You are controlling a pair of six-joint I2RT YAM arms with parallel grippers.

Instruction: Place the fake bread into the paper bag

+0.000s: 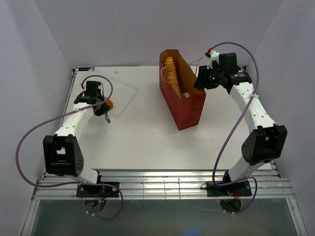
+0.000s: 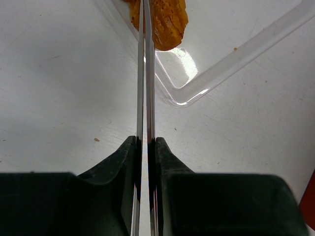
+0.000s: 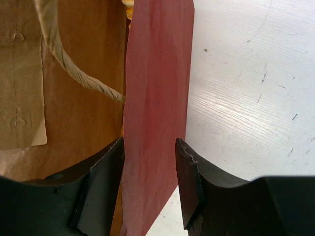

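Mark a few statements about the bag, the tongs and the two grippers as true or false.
1. The paper bag stands upright on the table. True.
2. The left gripper pinches the toy pastry directly. False: it is shut on metal tongs, and the pastry sits at their tips.
3. The bag is empty. False: a long ridged loaf already lies inside it.
4. The right gripper straddles the bag's wall, one finger inside and one outside. True.
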